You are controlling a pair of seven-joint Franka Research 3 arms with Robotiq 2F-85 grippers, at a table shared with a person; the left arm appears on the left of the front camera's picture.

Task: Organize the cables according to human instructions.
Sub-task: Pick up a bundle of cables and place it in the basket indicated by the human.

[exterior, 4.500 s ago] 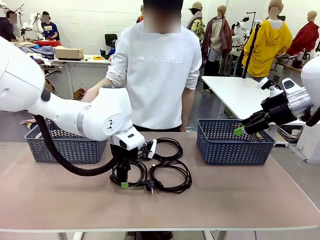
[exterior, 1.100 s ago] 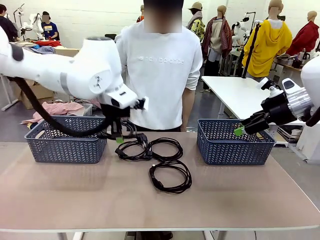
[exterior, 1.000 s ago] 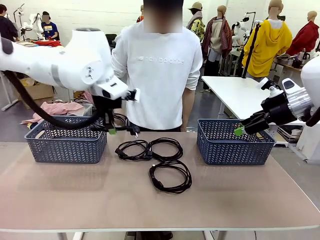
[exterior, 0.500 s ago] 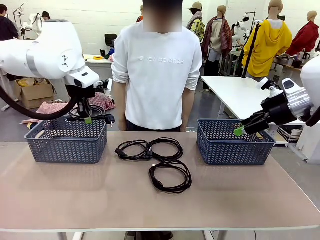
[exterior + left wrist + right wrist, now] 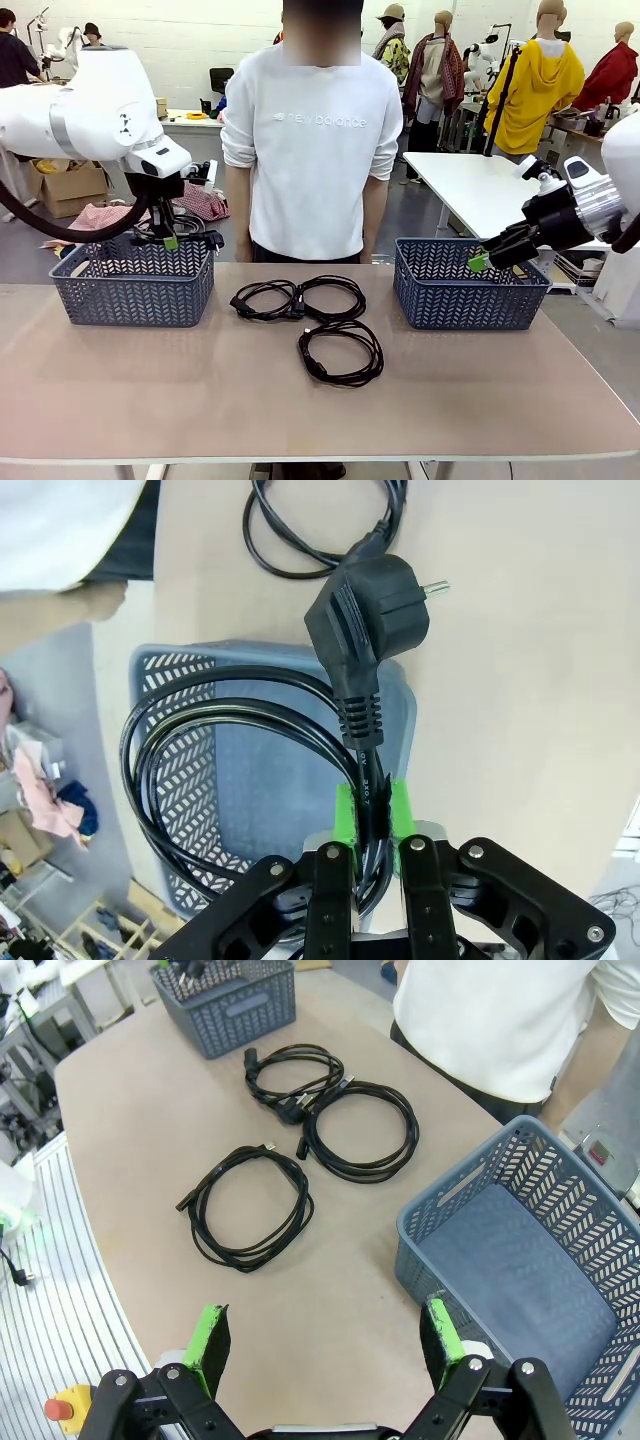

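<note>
My left gripper (image 5: 172, 241) hangs over the left blue basket (image 5: 130, 290), shut on a coiled black cable (image 5: 196, 237). In the left wrist view the green pads (image 5: 347, 810) pinch the cord just below its plug (image 5: 375, 605), and the coil (image 5: 190, 715) dangles above the basket (image 5: 250, 780). Three more coiled cables lie mid-table: two touching ones (image 5: 265, 298) (image 5: 335, 295) and one nearer me (image 5: 342, 353). The person (image 5: 315, 150) in a white sweatshirt stands behind the table with arms down. My right gripper (image 5: 480, 262) stands open at the right basket's (image 5: 470, 295) near right corner.
The right wrist view shows the open right gripper (image 5: 330, 1345) above the table, the right basket (image 5: 520, 1260) with nothing in it, the three cables (image 5: 295, 1070) (image 5: 360, 1130) (image 5: 248, 1205) and the left basket (image 5: 225, 995) far off. Bare tabletop (image 5: 320, 420) lies in front.
My left gripper lifted one coil from the middle of the table and carried it left to above the left basket; in the last half second it barely shifted. The right arm stayed still.
</note>
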